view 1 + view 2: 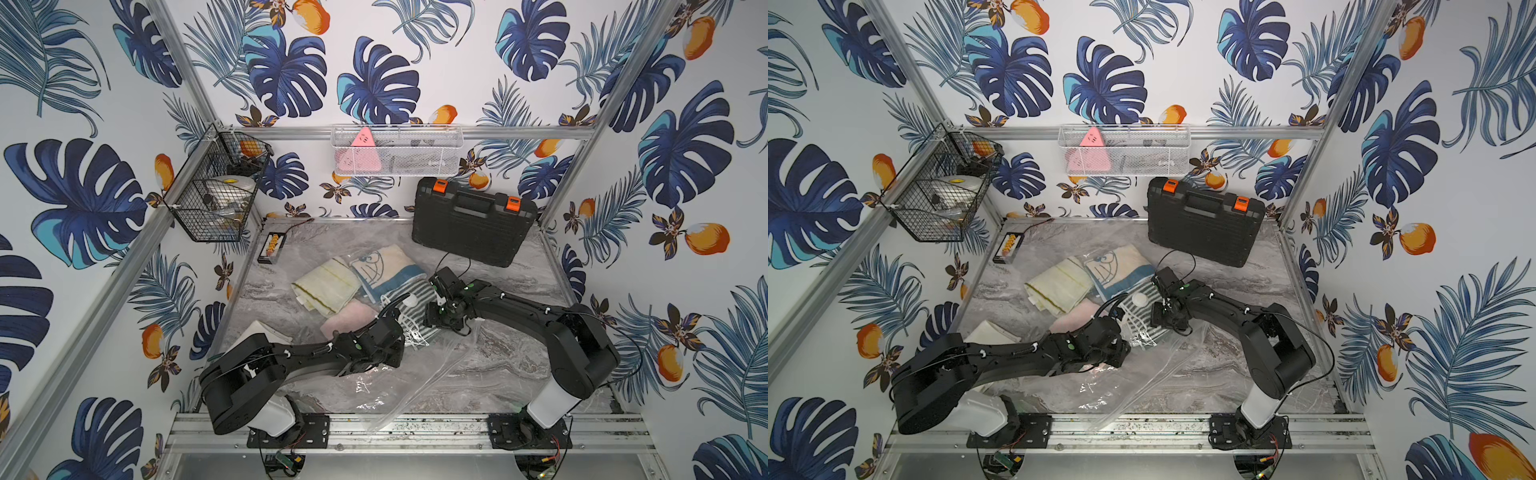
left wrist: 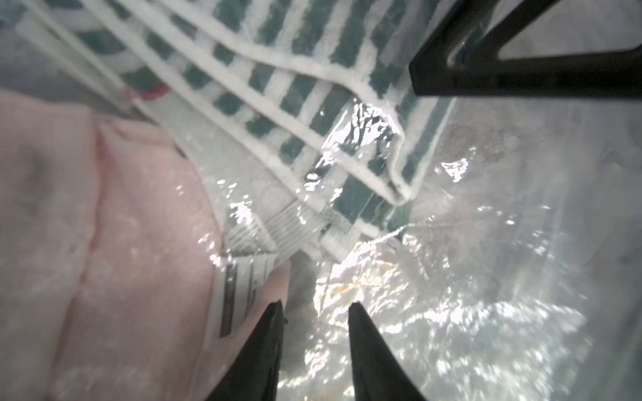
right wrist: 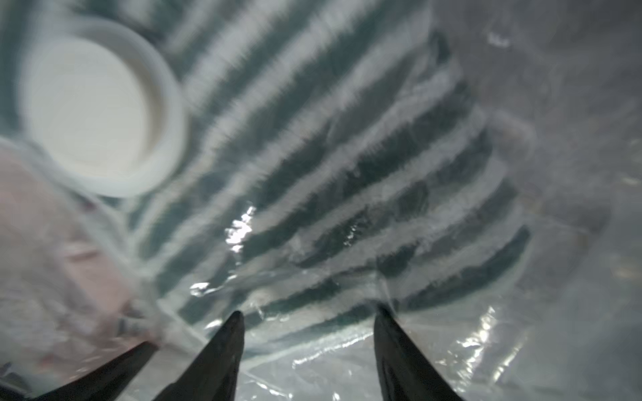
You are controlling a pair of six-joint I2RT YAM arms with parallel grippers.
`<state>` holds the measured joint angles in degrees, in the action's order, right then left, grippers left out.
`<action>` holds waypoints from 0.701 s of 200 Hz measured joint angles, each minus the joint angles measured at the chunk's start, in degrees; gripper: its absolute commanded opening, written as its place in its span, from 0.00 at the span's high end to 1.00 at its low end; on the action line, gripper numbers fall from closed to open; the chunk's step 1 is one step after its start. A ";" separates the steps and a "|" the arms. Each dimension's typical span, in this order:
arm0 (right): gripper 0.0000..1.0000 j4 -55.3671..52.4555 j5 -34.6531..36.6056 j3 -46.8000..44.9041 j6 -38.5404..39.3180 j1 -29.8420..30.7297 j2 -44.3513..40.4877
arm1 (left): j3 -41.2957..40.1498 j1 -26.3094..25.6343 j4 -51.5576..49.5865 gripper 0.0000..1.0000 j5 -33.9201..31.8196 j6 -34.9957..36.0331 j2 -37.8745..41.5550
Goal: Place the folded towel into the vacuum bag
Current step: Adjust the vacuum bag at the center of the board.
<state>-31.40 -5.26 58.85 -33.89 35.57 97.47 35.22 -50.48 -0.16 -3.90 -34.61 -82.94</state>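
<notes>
The striped folded towel [image 3: 347,173] lies under the clear film of the vacuum bag [image 1: 432,370], just ahead of the right tool [image 3: 308,312]. Its jaws stand apart, probably to push the towel deeper. The left tool [image 2: 314,307] is slightly parted over crinkled plastic and grips nothing visible.

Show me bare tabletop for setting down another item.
Bare marble between the black tool case and the right arm; more between the vacuum bag and that arm's base. Left strip beside the cream towel is narrow. Centre is crowded: towels, bag, both arms.
</notes>
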 measured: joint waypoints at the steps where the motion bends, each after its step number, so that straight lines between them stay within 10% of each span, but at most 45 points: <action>1: 0.41 0.04 -0.07 -0.15 0.00 -0.02 0.07 | -0.09 0.00 -0.02 0.63 -0.04 -0.02 0.09; 84: 0.23 -2.58 -1.57 1.38 3.76 -8.72 -6.82 | -1.20 0.00 -15.19 0.61 -7.58 -5.95 17.88; 140: 0.31 -5.95 -1.40 10.45 6.47 -13.68 -0.72 | 0.20 0.00 -26.64 0.59 -11.50 -10.27 22.08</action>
<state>-37.34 -6.66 69.30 -27.42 21.89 96.75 35.42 -50.48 -26.81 -15.40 -44.88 -60.86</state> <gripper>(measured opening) 0.714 0.407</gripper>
